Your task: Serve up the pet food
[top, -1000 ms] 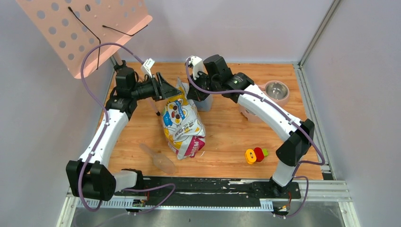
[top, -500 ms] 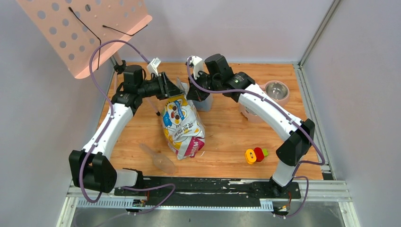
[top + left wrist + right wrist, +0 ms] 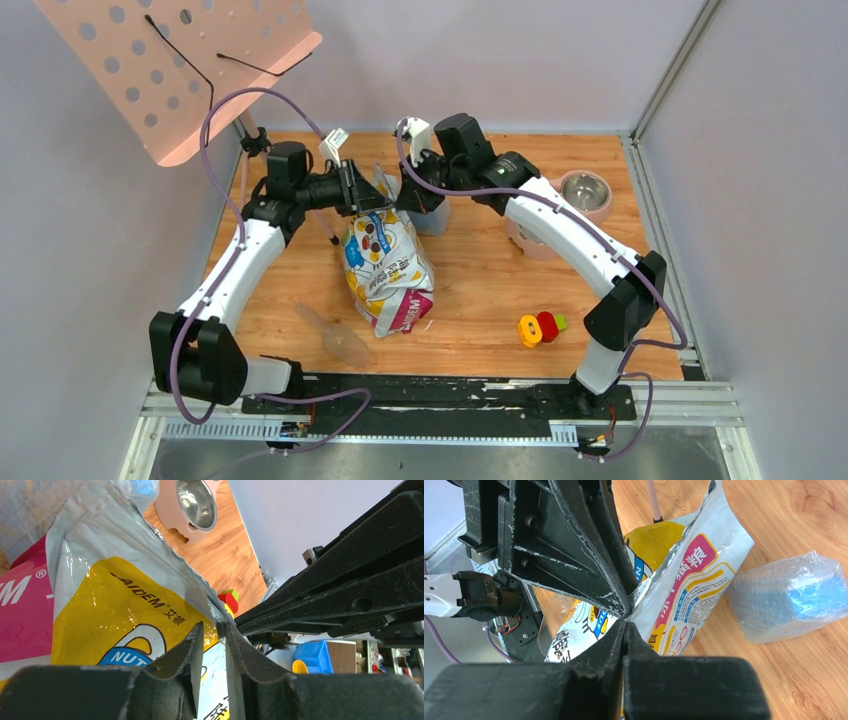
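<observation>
The pet food is hidden; only its glossy yellow, white and magenta bag (image 3: 385, 262) shows, standing tilted at the table's middle. My right gripper (image 3: 401, 196) is shut on the bag's (image 3: 684, 595) silver top edge, pinched at its tips (image 3: 626, 621). My left gripper (image 3: 368, 192) meets that same edge from the left. Its jaws (image 3: 214, 626) stand a narrow gap apart, with the bag's (image 3: 115, 595) top edge running down to the tips. The two grippers almost touch each other.
A pink stand (image 3: 540, 240) with a steel bowl (image 3: 586, 190) sits at the back right. A clear scoop (image 3: 337, 336) lies front left, a red and yellow toy (image 3: 538, 328) front right. A bubble-wrapped blue packet (image 3: 789, 595) lies behind the bag. A pink perforated panel (image 3: 180, 60) overhangs the back left.
My left gripper has moved right to the bag's top edge and its jaws have narrowed. The right gripper and the bag have stayed put.
</observation>
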`<action>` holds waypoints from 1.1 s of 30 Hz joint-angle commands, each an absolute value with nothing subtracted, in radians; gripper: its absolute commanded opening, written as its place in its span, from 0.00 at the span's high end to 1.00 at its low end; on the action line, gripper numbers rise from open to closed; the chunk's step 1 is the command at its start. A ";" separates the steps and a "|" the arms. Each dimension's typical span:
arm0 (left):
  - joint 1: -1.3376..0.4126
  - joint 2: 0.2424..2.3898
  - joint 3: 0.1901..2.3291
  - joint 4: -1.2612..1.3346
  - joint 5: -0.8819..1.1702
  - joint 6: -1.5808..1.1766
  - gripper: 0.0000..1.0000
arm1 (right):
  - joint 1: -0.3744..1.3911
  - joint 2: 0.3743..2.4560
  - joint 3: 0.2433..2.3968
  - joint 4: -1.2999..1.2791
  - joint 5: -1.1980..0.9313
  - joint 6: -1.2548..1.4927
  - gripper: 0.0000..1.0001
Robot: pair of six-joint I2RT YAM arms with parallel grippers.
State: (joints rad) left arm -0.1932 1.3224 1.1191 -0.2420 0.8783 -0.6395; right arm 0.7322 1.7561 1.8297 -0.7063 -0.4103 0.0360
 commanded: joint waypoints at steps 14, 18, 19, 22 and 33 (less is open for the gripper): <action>-0.220 1.331 1.169 -0.307 0.877 -0.544 1.00 | 0.703 1.702 1.836 -0.720 -0.247 0.006 1.00; -0.204 1.285 1.171 -0.364 0.878 -0.508 1.00 | 0.666 1.662 1.813 -0.734 -0.162 -0.040 1.00; -0.198 1.280 1.170 -0.364 0.892 -0.514 1.00 | 0.654 1.655 1.803 -0.735 -0.147 -0.039 1.00; -0.181 1.254 1.191 -0.377 0.924 -0.507 1.00 | 0.624 1.633 1.774 -0.735 -0.125 -0.027 1.00; -0.179 1.278 1.193 -0.335 0.947 -0.511 1.00 | 0.630 1.741 1.919 -0.715 -0.566 0.108 0.33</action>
State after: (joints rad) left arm -0.1825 1.2827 1.1694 -0.3683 0.9077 -0.5213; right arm 0.6209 1.6943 1.8393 -0.7506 -0.3569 0.0380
